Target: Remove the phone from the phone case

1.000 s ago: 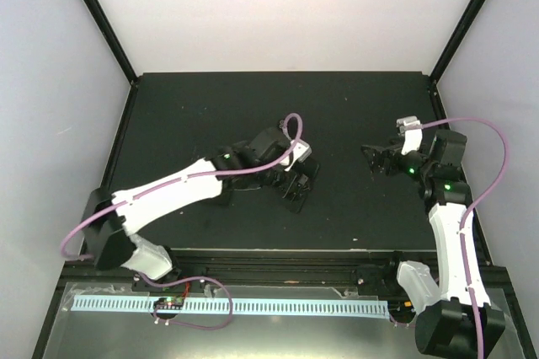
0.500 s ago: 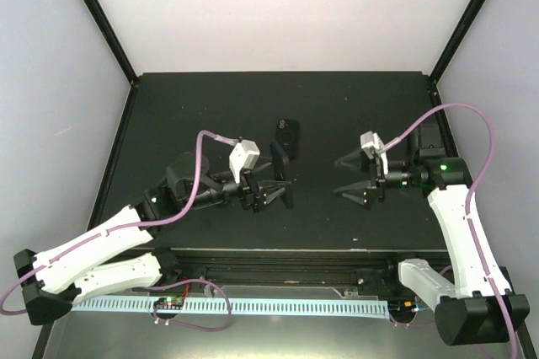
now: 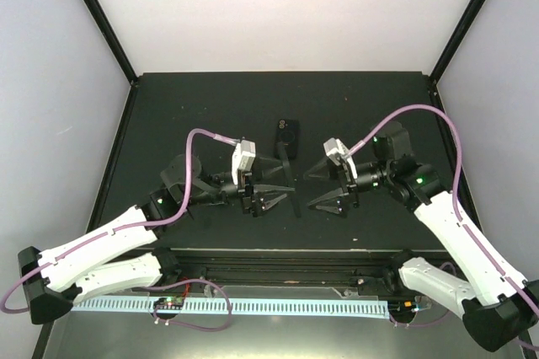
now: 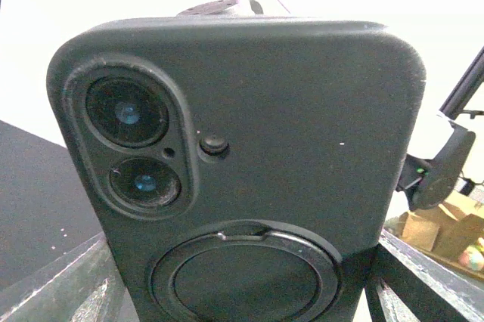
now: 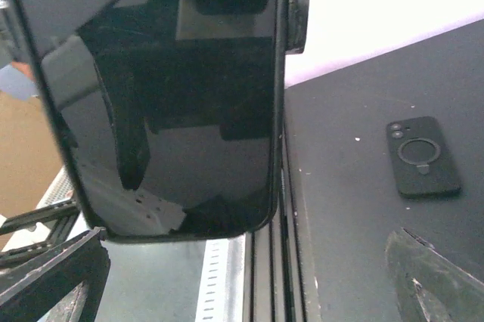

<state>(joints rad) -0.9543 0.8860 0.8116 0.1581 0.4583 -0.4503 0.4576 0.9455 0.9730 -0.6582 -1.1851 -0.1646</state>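
Left pincer pinches phone case by 2 sides; right pincer is spread. Close right on 1 corner just ahead, then peel slowly off phone.

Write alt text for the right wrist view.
A phone, dark glossy screen toward the camera, fills the left of the frame. To the right, a black case with a ring on its back lies flat on the table.
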